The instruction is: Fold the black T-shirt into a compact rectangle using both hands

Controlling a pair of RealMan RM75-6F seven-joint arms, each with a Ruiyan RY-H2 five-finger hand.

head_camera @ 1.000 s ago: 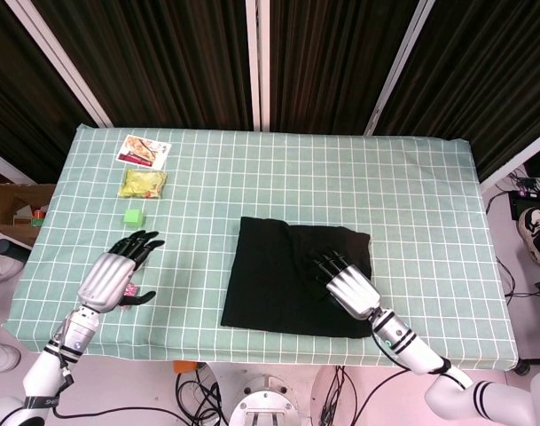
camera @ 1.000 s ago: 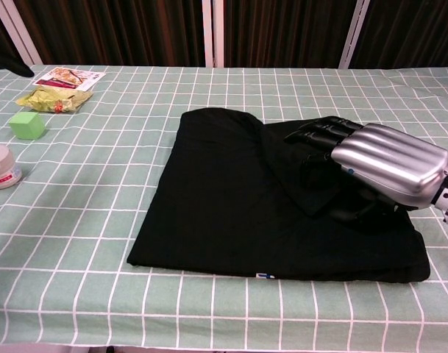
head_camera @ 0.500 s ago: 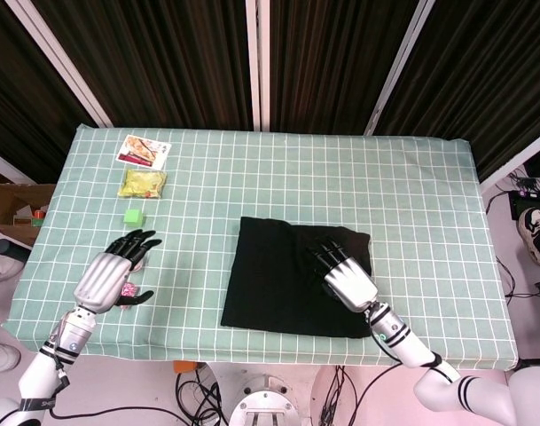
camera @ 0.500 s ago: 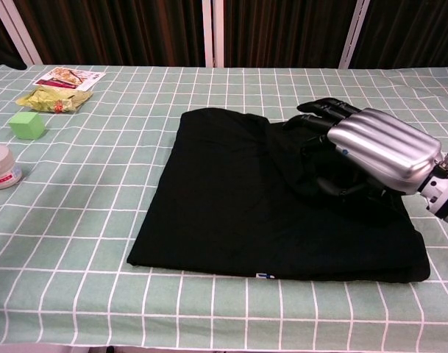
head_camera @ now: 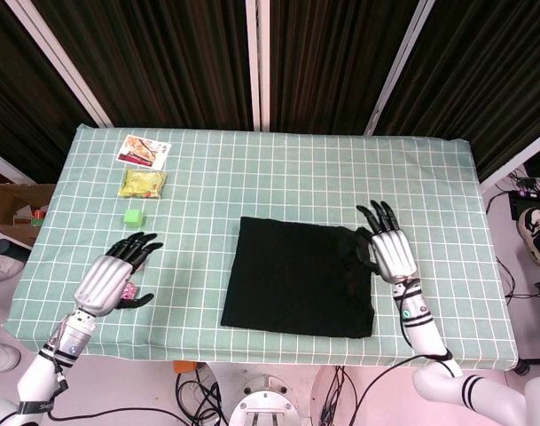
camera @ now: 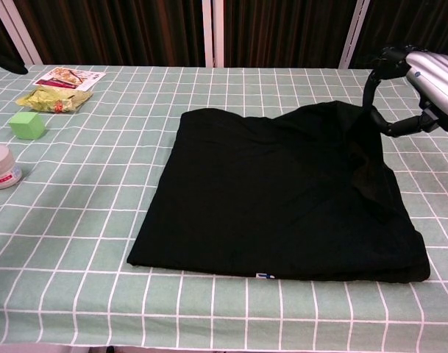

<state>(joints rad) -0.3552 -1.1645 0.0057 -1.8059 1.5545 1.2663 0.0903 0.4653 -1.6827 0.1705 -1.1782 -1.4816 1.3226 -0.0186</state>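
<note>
The black T-shirt (head_camera: 296, 280) (camera: 275, 198) lies folded in a rough rectangle on the green checked tablecloth (head_camera: 278, 177), nearer the front edge. Its far right corner is lifted off the table. My right hand (head_camera: 390, 252) (camera: 418, 84) is at that corner; in the chest view a finger and the thumb curve around the raised fabric and seem to pinch it, while the other fingers are spread. Far to the left of the shirt my left hand (head_camera: 108, 277) hovers low over the table, fingers apart and holding nothing.
A small white jar (camera: 1, 167) stands by the left hand. Further back on the left are a green cube (head_camera: 133, 216) (camera: 26, 125), a yellow packet (head_camera: 142, 183) and a printed card (head_camera: 144, 150). The table's front edge runs close below the shirt.
My right hand has left the shirt's right half, where it lay flat, and moved to the far right corner, which now stands raised. The left hand has barely moved.
</note>
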